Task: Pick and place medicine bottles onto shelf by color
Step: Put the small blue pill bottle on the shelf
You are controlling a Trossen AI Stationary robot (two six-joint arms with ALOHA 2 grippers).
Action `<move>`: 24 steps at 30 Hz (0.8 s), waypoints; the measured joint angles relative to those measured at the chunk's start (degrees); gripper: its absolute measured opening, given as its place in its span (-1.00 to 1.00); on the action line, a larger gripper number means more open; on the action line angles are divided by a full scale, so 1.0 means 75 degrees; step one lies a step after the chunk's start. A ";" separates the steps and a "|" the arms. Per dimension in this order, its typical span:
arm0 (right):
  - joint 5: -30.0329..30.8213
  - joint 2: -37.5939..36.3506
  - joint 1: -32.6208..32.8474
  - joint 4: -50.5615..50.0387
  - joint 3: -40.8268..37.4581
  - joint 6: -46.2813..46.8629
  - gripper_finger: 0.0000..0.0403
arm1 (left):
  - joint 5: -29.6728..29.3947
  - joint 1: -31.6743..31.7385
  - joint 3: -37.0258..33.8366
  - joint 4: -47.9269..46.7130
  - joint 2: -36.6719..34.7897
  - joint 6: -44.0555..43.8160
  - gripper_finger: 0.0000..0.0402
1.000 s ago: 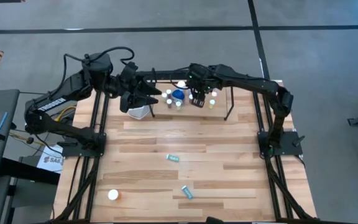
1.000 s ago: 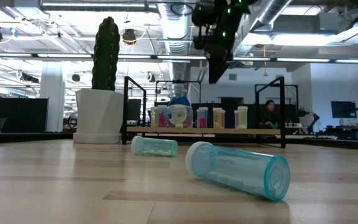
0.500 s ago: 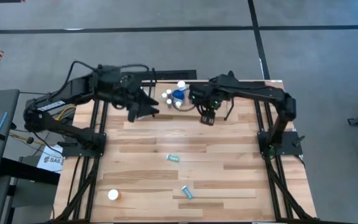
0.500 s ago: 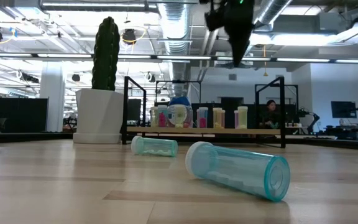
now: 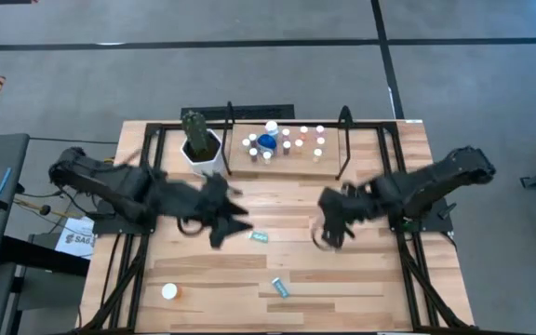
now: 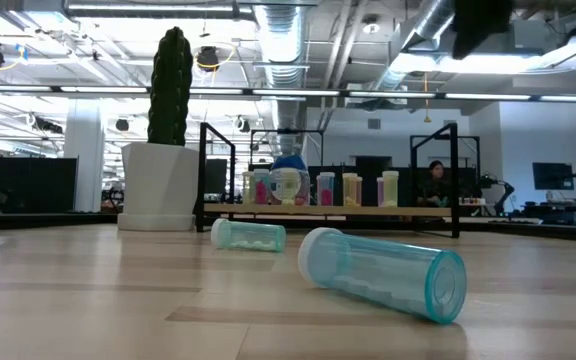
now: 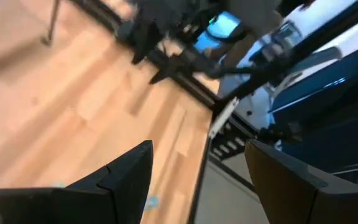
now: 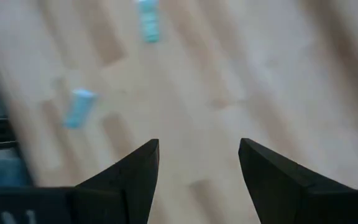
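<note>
Two teal medicine bottles lie on their sides on the table, one mid-table and one nearer the front; the low view shows them as the farther and the closer. An orange bottle with a white cap sits near the front left. Several more bottles stand on the shelf at the far edge. My left gripper hovers open just left of the mid-table teal bottle. My right gripper hovers open to that bottle's right. Both wrist views show nothing between the fingers, left and right.
A white pot with a green cactus stands left of the shelf. The shelf's black posts rise at the far edge. Bare wooden tabletop lies to the front right. The room beyond shows in the low view, with a person far off.
Both grippers have swung away from the shelf toward the table's near edge. The left has come from beside the cactus pot to mid-table, sinking and rolling a little. The right has left the shelf's bottles for the right middle. No bottle has moved.
</note>
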 joint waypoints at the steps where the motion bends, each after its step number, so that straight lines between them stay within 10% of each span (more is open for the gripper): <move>1: -0.0008 -0.0005 0.0309 0.0369 -0.0182 0.0327 0.21 | -0.0132 -0.0200 -0.0001 0.0011 0.0148 -0.0212 0.20; 24: -0.0952 0.4470 0.1366 0.2886 0.2127 0.2827 0.21 | -0.2892 -0.3898 -0.0006 0.0026 0.1301 -0.3728 0.20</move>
